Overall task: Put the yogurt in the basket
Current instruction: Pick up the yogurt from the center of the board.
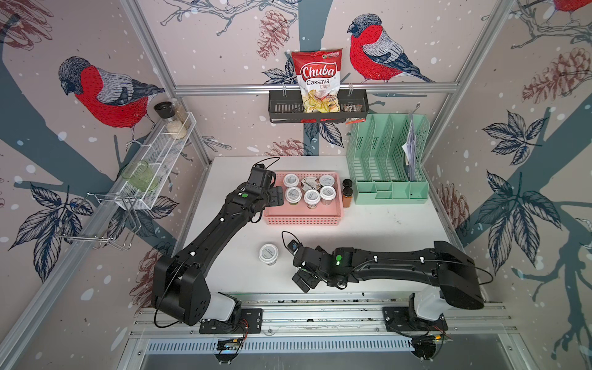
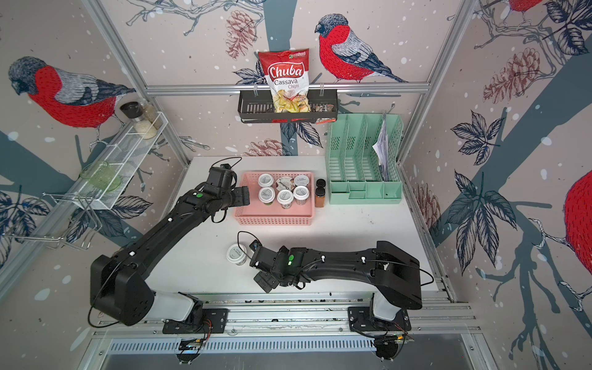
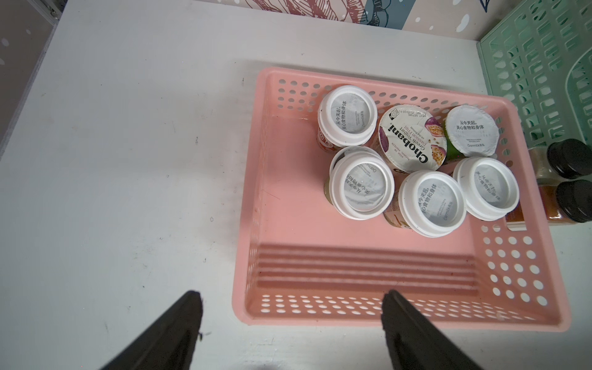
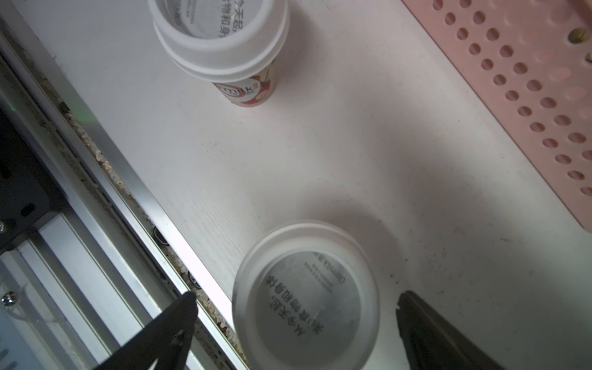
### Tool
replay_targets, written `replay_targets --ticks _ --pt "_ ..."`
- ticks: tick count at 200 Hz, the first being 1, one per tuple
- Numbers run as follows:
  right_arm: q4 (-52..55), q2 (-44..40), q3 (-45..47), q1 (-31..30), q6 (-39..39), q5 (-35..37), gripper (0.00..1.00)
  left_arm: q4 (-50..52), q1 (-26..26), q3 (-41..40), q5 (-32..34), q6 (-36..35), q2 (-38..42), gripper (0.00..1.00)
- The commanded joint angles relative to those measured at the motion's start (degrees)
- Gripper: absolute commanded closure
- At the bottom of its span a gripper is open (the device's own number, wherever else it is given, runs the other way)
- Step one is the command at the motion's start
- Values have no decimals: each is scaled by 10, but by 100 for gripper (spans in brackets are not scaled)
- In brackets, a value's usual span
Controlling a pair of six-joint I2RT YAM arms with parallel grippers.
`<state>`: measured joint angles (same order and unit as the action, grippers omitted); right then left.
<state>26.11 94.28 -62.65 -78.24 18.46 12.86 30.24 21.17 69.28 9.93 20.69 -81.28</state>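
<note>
Left tool [image 3: 291, 299] spread, empty, at the basket [image 3: 253, 198] edge — six yogurt cups [image 3: 413, 141] inside. Right tool [image 4: 298, 299] spread wide around another cup [image 4: 306, 288] — not touching it.

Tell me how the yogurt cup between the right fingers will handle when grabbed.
Likely tippy: the matching cup beside it narrows toward its base. The target cup has a wide overhanging lid, so a grip under that rim probably won't slip. Small and sealed; probably light, fairly stiff.

Near half of the shallow pink perforated plastic basket [image 1: 302, 220] lies bare; six round lidded yogurt cups [image 1: 312, 196] crowd its far half. Two black-capped brown spice jars [image 1: 347, 192] flank its right wall.
</note>
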Motion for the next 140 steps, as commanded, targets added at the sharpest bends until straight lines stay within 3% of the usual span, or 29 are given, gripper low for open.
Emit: replay_targets --ticks 1,74,140 --pt "13 11 -6 0 12 10 1 -20 -2 -2 9 -9 4 9" --pt "-5 15 5 13 12 11 10 -21 -3 -4 9 -8 2 9" --pt "-18 22 5 23 0 3 11 -20 -3 -3 10 -9 -5 9"
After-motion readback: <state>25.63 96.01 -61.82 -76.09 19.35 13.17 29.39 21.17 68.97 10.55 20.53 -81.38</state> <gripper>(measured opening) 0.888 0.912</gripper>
